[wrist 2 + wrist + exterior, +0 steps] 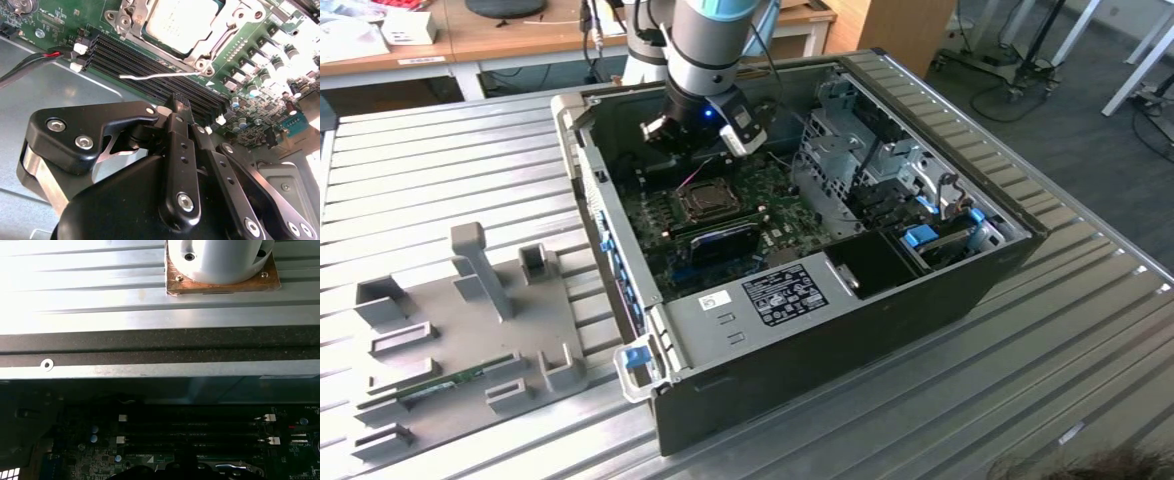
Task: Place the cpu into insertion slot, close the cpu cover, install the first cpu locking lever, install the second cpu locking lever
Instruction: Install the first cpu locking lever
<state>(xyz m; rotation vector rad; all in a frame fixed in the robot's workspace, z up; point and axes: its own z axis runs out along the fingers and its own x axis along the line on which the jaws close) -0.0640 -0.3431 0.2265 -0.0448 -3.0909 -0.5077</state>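
Note:
The cpu (182, 20), a pale silvery square, lies in the insertion slot (708, 201) on the green board inside the open computer case. The cpu cover (125, 17) is a silvery frame lying down around the chip. A thin wire locking lever (160, 76) sticks out free over the black memory slots. A second bent lever (222, 42) runs along the socket's other side. My gripper (180, 103) hangs just above the memory slots beside the socket, shut, with nothing held. In the exterior view the gripper (700, 140) is over the board behind the socket.
Long black memory slots (195, 427) lie between the gripper and the cpu socket. A metal drive cage (854, 150) stands on the exterior view's right of the board. A red and black cable (40, 56) runs nearby. A grey fixture tray (467, 320) sits outside the case.

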